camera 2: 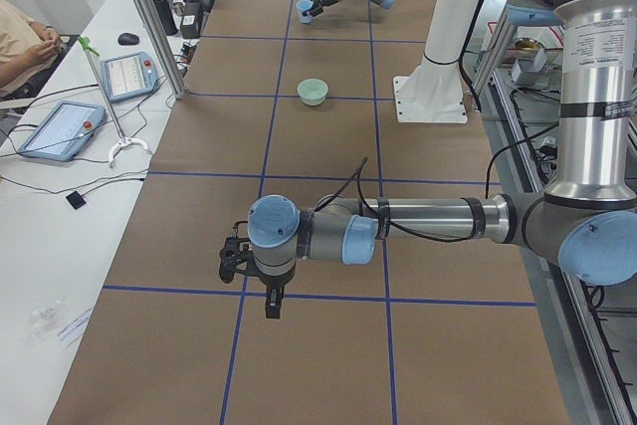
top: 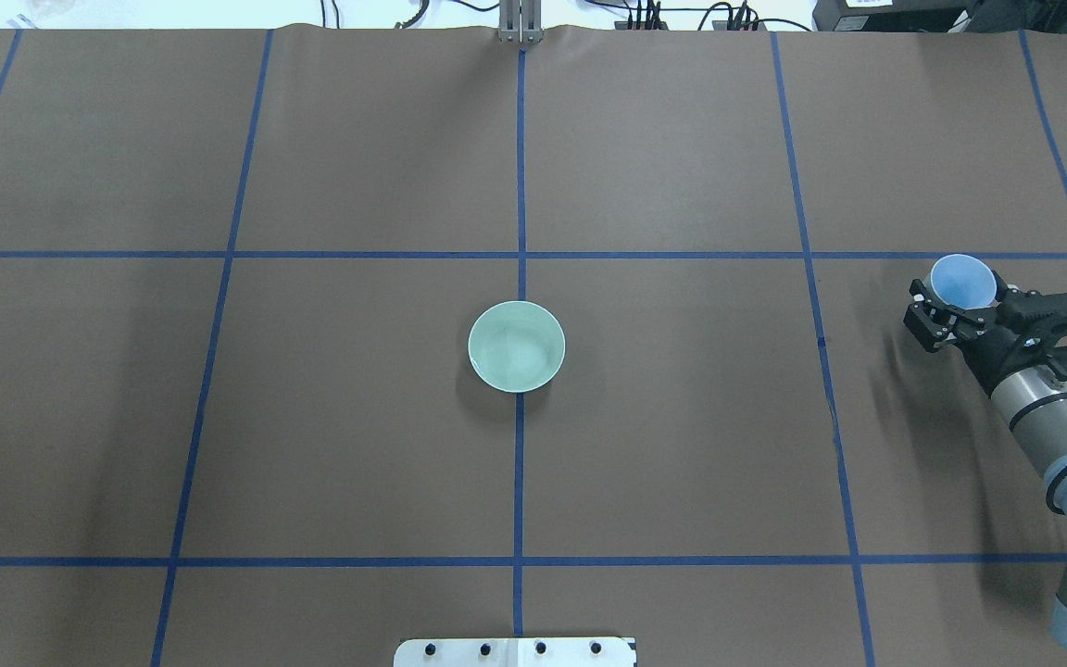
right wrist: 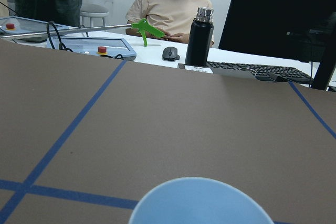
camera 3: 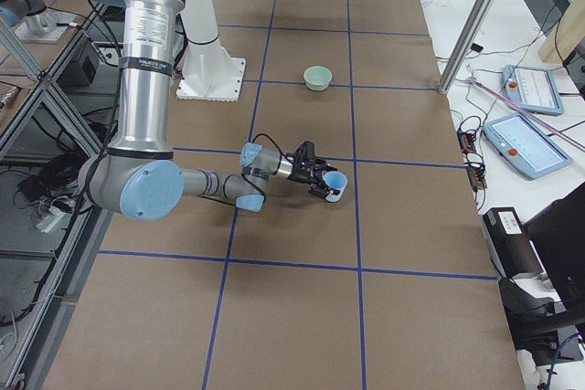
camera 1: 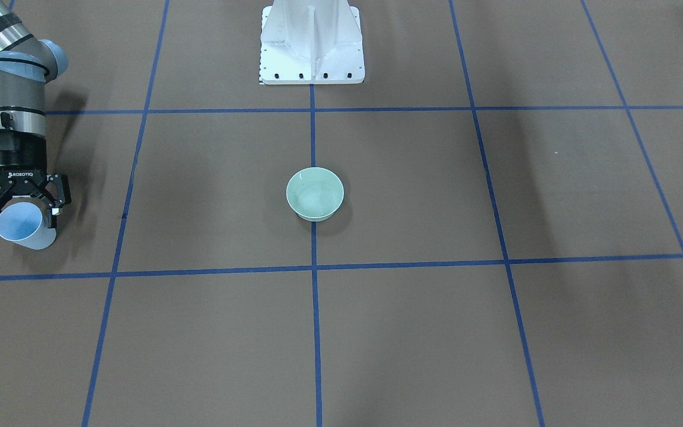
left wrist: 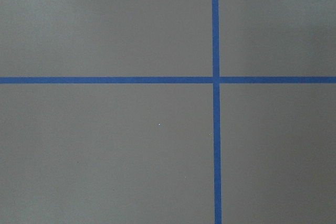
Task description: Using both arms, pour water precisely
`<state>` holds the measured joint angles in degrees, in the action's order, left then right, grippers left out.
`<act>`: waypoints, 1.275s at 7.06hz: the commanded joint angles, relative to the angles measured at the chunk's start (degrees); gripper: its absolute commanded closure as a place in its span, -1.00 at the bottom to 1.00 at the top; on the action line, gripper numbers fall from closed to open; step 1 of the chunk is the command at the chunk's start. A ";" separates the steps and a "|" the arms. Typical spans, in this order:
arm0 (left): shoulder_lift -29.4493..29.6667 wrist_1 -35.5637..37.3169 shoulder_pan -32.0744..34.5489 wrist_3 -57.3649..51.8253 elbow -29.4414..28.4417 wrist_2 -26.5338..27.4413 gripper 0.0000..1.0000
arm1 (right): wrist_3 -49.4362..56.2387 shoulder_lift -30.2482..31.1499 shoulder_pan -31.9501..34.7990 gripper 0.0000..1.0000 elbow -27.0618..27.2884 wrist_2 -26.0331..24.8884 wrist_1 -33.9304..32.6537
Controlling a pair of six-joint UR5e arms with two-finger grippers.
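My right gripper (top: 960, 301) is open around a light-blue cup (top: 962, 281) at the table's right side, low over the brown surface. In the front-facing view the gripper (camera 1: 19, 218) and cup (camera 1: 21, 230) are at the far left. The cup's rim fills the bottom of the right wrist view (right wrist: 198, 203). A pale green bowl (top: 516, 346) stands at the table's centre on a tape line, far from the cup. My left gripper (camera 2: 257, 284) shows only in the exterior left view, well above the table's left end; I cannot tell if it is open.
The white pedestal (camera 1: 312, 41) stands at the robot's side of the table. Blue tape lines (left wrist: 214, 80) divide the brown surface into squares. Beyond the table's far edge are a black bottle (right wrist: 200, 36), a keyboard, tablets and a seated person (right wrist: 173, 9).
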<state>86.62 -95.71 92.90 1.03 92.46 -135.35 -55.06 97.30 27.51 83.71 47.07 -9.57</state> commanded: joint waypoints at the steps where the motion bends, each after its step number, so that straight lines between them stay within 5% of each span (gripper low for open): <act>1: 0.04 0.00 0.00 -0.06 0.09 0.00 -1.00 | 2.06 0.26 1.66 -1.00 0.66 2.31 2.69; 3: -0.14 0.00 0.08 -0.06 0.09 0.00 -1.00 | 5.47 0.26 10.24 -1.00 0.84 13.94 2.72; 5: 0.12 0.17 0.00 0.29 0.43 -2.71 -1.00 | 5.58 -1.23 22.36 -1.00 0.75 34.57 -0.68; 9: 2.32 0.00 -0.44 0.82 8.05 -2.81 -1.00 | 18.01 -9.05 41.09 -1.00 0.75 63.69 -25.18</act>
<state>88.67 -95.69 92.59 1.81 96.69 -138.13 -42.51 89.93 62.48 84.43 101.70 -27.50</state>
